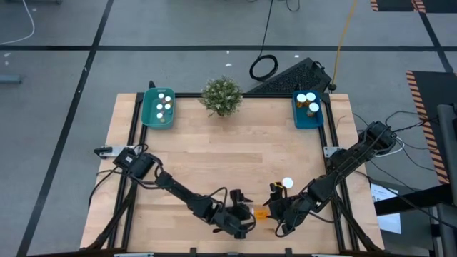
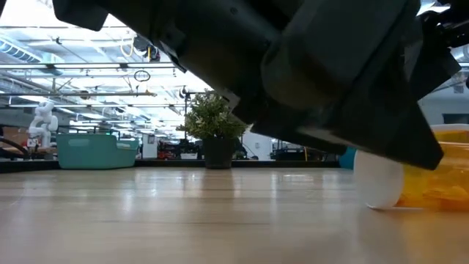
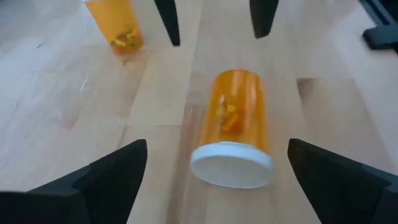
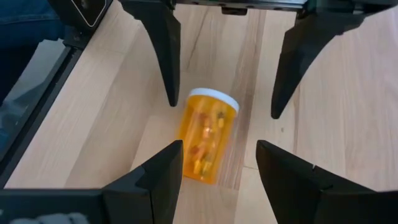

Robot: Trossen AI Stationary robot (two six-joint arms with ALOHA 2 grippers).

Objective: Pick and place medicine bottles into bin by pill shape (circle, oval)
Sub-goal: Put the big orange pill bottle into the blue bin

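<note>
Right between your two grippers, at the table's near edge, lies one orange bottle [image 1: 262,213] on its side, white cap toward the left gripper [image 1: 246,212], whose fingers [image 3: 112,180] are spread wide with the bottle resting on the wood between them, not grasped. Facing it from the other side, your right gripper [image 1: 274,208] also has its fingers [image 4: 155,180] parted around that same bottle, base end nearest, and nothing is clamped. The two grippers nearly meet over it, so each stands in the other's way. Just beyond the right gripper stands a second orange bottle [image 1: 287,184] upright, white cap up, free of both hands. Further out, past the open stretch of table [image 1: 228,157], a potted plant [image 1: 221,95] sits at the far edge, midway between the bins. The teal bin [image 1: 148,108] at the far corner on your left arm's side holds what looks like five white-capped bottles [image 1: 164,106], though the count is hard to make out. The blue bin [image 1: 300,120] at the far corner on your right arm's side holds three bottles [image 1: 308,102].
</note>
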